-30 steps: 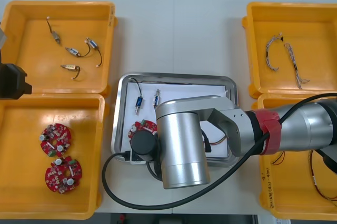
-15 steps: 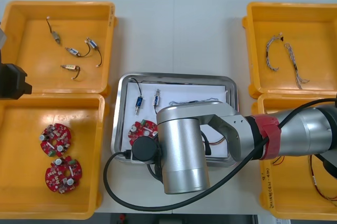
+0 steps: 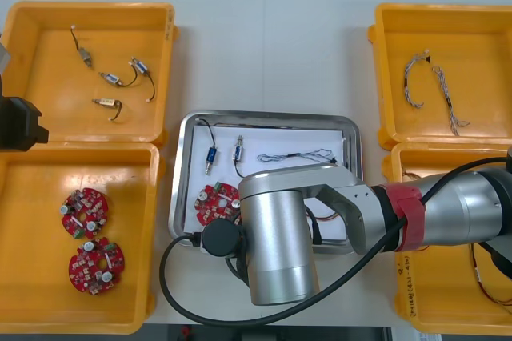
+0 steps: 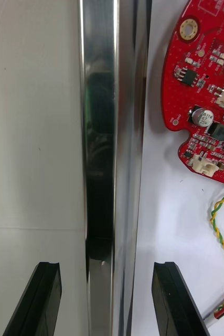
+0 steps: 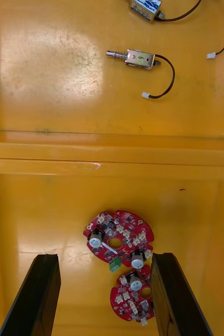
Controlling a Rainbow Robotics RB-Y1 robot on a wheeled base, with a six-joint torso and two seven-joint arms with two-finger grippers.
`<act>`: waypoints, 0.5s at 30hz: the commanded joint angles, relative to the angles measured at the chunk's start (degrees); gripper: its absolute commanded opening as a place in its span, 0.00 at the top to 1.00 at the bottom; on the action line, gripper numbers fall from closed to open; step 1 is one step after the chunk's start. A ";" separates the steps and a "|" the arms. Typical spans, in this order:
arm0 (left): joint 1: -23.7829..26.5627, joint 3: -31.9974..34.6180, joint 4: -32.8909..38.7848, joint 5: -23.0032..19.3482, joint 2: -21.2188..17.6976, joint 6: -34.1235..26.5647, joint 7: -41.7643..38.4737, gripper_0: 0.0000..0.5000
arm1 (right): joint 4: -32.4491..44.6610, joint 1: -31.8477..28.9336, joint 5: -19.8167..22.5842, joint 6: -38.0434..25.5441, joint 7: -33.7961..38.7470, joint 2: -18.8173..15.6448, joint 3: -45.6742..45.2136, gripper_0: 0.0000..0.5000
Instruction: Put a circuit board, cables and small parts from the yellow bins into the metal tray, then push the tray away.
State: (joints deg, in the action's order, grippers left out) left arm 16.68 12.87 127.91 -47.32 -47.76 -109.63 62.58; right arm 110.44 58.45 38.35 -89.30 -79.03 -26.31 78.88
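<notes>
The metal tray (image 3: 264, 115) sits mid-frame on the counter (image 3: 272, 45), white inside. It holds a round red circuit board (image 3: 214, 201), two small metal parts (image 3: 210, 157), a twisted cable (image 3: 296, 155) and a green and yellow cable (image 4: 223, 223). The right claw (image 4: 106, 270) straddles the tray's lower rim, fingers wide apart, gripping nothing. The left claw (image 5: 104, 262) hangs open and empty over the lower-left yellow bin (image 3: 32, 197), above two more boards (image 5: 118, 236).

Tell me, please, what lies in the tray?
A red board, two small metal parts, two cables; the right arm, its open pincer astride the tray's rim, covers the rest.
</notes>
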 commanded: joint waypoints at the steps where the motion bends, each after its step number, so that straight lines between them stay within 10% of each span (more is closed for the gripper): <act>1: -0.95 1.63 1.82 0.38 -0.40 -0.37 5.18 0.00 | 0.30 -0.62 -0.73 0.62 1.34 1.70 1.28 0.00; 15: -0.95 1.63 1.82 0.38 -0.40 -0.37 5.18 0.00 | -2.25 -0.62 -2.84 2.02 1.51 2.93 2.51 0.00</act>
State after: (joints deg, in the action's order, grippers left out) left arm 16.68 12.87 127.91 -47.32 -47.76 -109.63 62.58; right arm 107.86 58.32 35.93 -87.78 -78.84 -25.19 80.67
